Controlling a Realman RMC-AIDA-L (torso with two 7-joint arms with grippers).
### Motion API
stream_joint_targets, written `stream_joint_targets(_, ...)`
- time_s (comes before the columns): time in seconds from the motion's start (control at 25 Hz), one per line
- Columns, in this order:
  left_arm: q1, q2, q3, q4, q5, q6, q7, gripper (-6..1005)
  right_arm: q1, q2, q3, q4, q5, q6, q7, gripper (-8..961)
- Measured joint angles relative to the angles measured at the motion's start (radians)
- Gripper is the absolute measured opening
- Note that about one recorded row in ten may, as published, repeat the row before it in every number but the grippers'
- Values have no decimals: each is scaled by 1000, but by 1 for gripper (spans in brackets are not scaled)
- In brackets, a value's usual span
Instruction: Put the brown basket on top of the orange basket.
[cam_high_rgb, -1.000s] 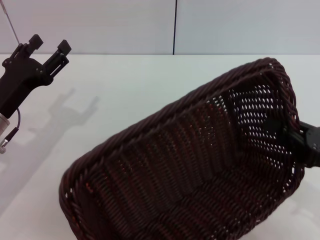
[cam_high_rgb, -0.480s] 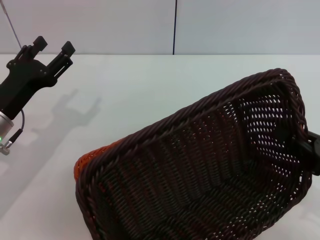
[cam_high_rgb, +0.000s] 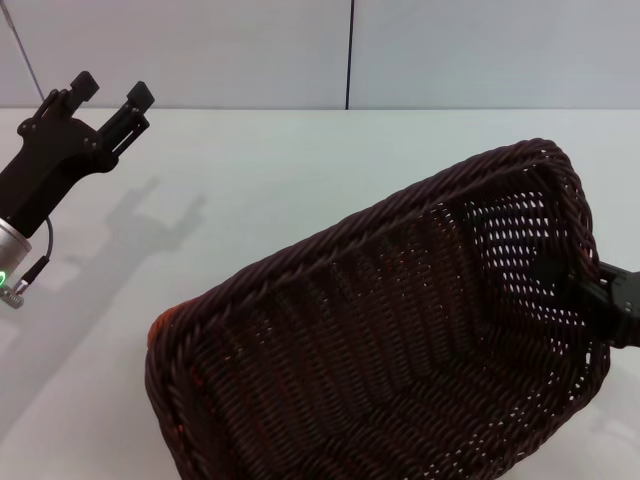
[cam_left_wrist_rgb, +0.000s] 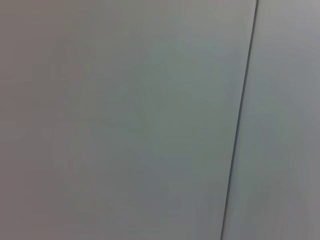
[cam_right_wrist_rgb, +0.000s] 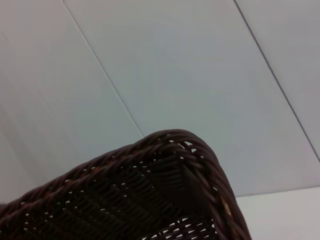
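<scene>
The brown basket (cam_high_rgb: 400, 350) fills the near right of the head view, tilted, with its right end raised. My right gripper (cam_high_rgb: 578, 282) is shut on the basket's right end wall and holds it up. One finger shows dark through the weave, and the gripper's body sticks out to the right. The basket's braided rim corner also shows in the right wrist view (cam_right_wrist_rgb: 175, 145). The orange basket (cam_high_rgb: 157, 333) lies under the brown one and is almost wholly hidden. Only a faint orange edge shows at the far-left corner. My left gripper (cam_high_rgb: 112, 92) is open and empty, raised at the far left.
The white table (cam_high_rgb: 300, 170) stretches behind and to the left of the baskets, and a pale wall with a dark vertical seam (cam_high_rgb: 351, 55) stands behind it. The left wrist view shows only that wall and seam (cam_left_wrist_rgb: 240, 120).
The brown basket dropped and shifted right, baring an orange edge at its left corner. It has since moved back left over the orange basket, covering almost all of it. The left arm barely moved.
</scene>
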Motion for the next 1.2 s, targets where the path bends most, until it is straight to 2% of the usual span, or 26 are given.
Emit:
stream_joint_targets(0.2, -8, 0, 0, -1, 0, -4, 1, 811, 8, -4, 13, 1, -29, -2, 21, 293)
stream_joint_targets(0.44, -14, 0, 0, -2, 1, -6, 2, 811, 66, -8, 49, 44, -81, -39, 62, 299)
stream_joint_targets(0.92, -23, 2, 1, -14, 1, -9, 3, 810, 134, -10, 86, 77, -117, -51, 83, 311)
stream_joint_targets(1.2, -24, 3, 1, -14, 0, -9, 4, 811, 148, -5, 139, 80, -114, -73, 48, 563)
